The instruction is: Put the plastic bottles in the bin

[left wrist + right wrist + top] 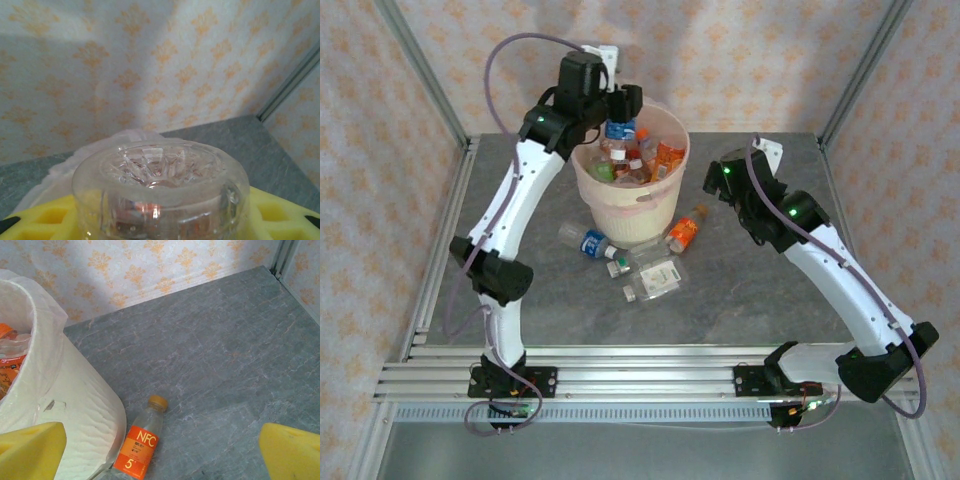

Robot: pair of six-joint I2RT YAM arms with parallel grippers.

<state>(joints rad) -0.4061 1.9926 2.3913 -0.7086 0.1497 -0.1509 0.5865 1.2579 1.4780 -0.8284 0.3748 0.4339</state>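
Note:
My left gripper [620,108] hangs over the back rim of the cream bin [625,215], shut on a clear plastic bottle with a blue label [619,130]. In the left wrist view the bottle's clear base [160,185] sits between the yellow pads [45,217]. Several bottles [650,160] lie inside the bin. On the table in front lie a blue-labelled bottle [590,241], two clear ones [660,272] and an orange-labelled one [686,231]. My right gripper [720,180] is open to the right of the bin, above the orange bottle [140,442], fingertips [30,450] wide apart.
The bin's white liner [30,305] folds over its rim. Grey table [225,350] stretches free to the right and back of the bin. Patterned walls and metal posts [860,70] close in the table's sides and back.

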